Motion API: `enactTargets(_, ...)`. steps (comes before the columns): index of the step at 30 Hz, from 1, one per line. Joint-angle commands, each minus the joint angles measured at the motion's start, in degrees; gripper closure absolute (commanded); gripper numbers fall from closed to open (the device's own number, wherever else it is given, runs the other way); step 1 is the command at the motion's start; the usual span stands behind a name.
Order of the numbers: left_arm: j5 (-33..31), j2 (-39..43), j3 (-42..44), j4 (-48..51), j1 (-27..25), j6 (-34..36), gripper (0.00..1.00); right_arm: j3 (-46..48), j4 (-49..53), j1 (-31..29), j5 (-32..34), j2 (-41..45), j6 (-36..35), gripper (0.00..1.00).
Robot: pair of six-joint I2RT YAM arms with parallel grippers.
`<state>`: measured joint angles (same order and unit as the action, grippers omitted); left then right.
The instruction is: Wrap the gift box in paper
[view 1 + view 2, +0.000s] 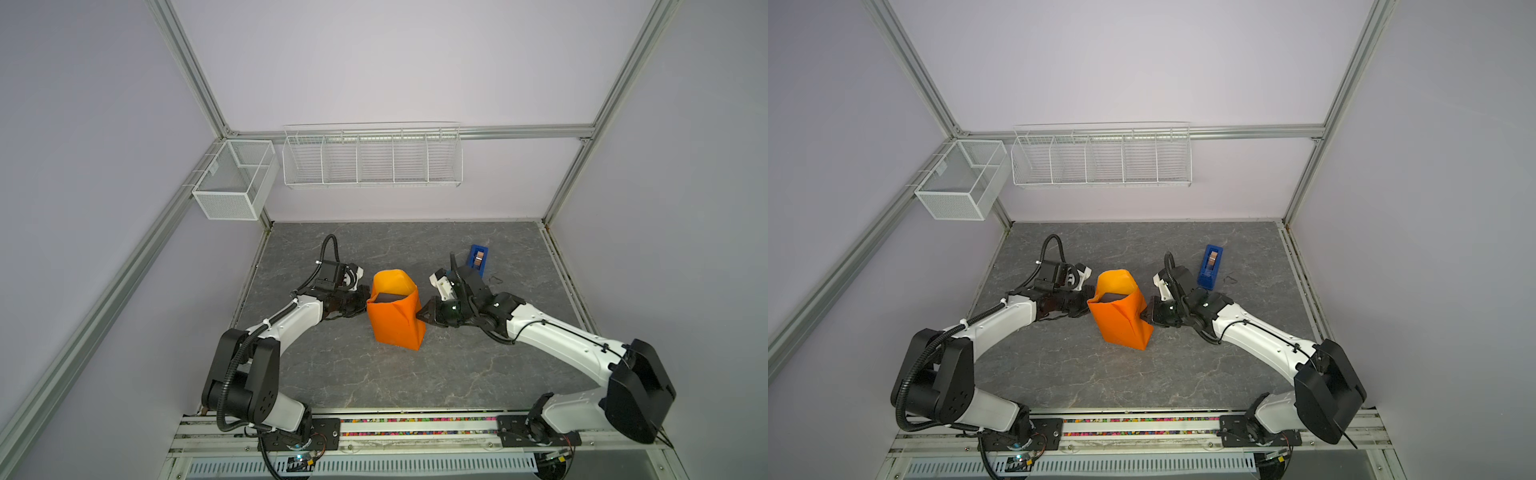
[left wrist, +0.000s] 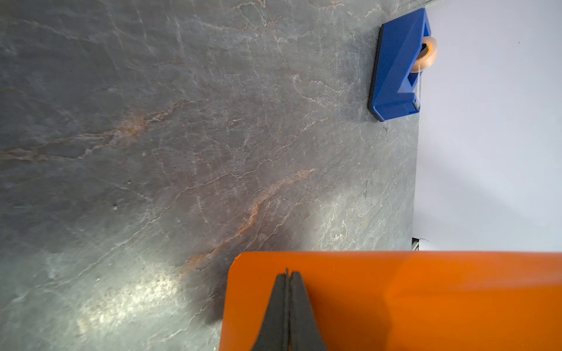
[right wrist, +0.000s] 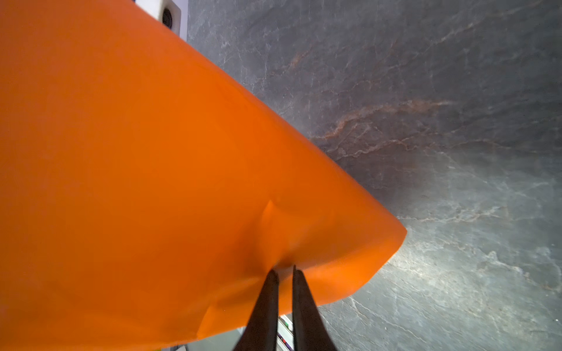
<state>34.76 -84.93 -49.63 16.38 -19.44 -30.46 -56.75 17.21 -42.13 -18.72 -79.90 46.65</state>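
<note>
Holding the paper point(image 1: 395, 328) up around the gift box point(image 1: 385, 297) in the middle of the table point(image 1: 457, 374), the left gripper point(image 1: 366, 302) has its jaws clamped on a side edge, while the right gripper's jaws are still closing at the other. Next, I judge, the flaps must overlap over its top.

The paper point(image 1: 395, 320) stands up as a tall wall in the middle of the worktop point(image 1: 415, 374). The left tool point(image 1: 368, 300) is clamped on one side and the right tool point(image 1: 419, 318) is still closing at the other, so nothing passes straight across there. The tape dispenser point(image 1: 478, 257) blocks the back right. The worktop's front strip and back left lie open.
</note>
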Motion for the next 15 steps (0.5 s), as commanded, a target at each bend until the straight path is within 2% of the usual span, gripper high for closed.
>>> enactTargets(1,2.2,2.0,-2.4,-0.2,-1.3,-1.6,0.98,-3.1,-2.2,-0.2,-0.9,-1.3,-2.1,0.86)
enactTargets(8,1.9,1.3,-2.4,-2.5,-1.3,-3.4,0.98,-4.2,-2.3,2.6,-1.9,-2.5,-3.6,0.87)
enactTargets(15,1.2,0.8,-8.8,-0.5,-1.9,-3.5,0.98,-9.4,0.0,3.8,-2.7,-3.6,-5.7,0.87)
